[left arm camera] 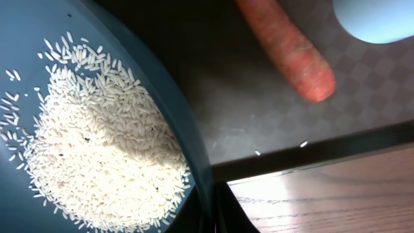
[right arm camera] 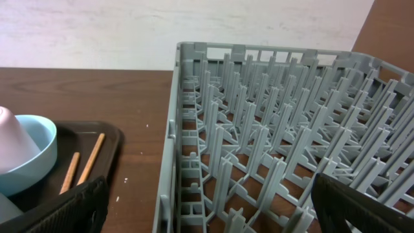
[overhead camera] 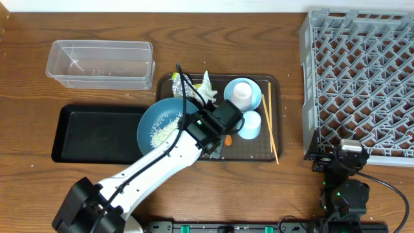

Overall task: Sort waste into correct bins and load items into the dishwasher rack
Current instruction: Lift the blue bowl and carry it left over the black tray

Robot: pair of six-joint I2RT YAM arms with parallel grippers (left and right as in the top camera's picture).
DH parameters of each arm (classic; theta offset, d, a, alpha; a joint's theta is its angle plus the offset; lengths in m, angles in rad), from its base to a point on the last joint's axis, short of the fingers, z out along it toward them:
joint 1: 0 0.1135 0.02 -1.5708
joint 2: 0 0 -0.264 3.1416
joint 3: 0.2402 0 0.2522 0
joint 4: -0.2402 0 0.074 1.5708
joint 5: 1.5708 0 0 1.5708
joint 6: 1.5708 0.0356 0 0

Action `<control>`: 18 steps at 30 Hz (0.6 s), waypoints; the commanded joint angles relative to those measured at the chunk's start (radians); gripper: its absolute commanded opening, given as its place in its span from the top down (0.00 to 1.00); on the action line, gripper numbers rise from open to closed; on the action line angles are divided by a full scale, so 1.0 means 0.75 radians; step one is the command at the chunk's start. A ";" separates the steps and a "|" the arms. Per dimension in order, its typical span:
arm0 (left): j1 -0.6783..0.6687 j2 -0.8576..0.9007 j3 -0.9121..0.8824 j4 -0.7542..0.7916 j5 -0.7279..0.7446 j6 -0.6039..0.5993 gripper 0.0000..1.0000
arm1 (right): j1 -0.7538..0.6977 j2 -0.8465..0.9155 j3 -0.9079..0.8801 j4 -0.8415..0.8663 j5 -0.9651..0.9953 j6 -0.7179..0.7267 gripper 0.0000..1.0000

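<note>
The dark blue plate [overhead camera: 162,126] with white rice [overhead camera: 163,131] is held up above the left of the brown tray [overhead camera: 275,84]. My left gripper [overhead camera: 213,137] is shut on the plate's right rim. In the left wrist view its fingertips [left arm camera: 226,210] pinch the plate [left arm camera: 97,39] beside the rice [left arm camera: 97,155]. The carrot [left arm camera: 288,48] lies just right of it, also seen from above [overhead camera: 228,139]. The right gripper [right arm camera: 210,217] stands open at the dishwasher rack's [right arm camera: 278,149] near corner, holding nothing.
A light blue bowl [overhead camera: 253,97] with a pale cup upturned in it, a light blue cup [overhead camera: 251,125], chopsticks [overhead camera: 273,123] and a yellow-green wrapper [overhead camera: 204,85] share the tray. Clear tub [overhead camera: 97,65] and black tray [overhead camera: 97,134] are left; rack [overhead camera: 359,77] right.
</note>
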 commanded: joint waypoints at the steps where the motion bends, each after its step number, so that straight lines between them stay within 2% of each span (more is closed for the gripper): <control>1: 0.026 -0.054 0.028 -0.022 -0.022 0.024 0.94 | -0.011 -0.002 0.003 -0.011 0.013 -0.015 0.01; 9: 0.136 -0.174 0.028 -0.037 -0.022 0.077 0.94 | -0.011 -0.002 0.003 -0.011 0.013 -0.015 0.01; 15: 0.310 -0.264 0.028 -0.019 -0.013 0.113 0.94 | -0.011 -0.002 0.003 -0.011 0.013 -0.015 0.01; 18: 0.433 -0.280 0.028 0.004 0.103 0.192 0.94 | -0.011 -0.002 0.003 -0.011 0.013 -0.015 0.01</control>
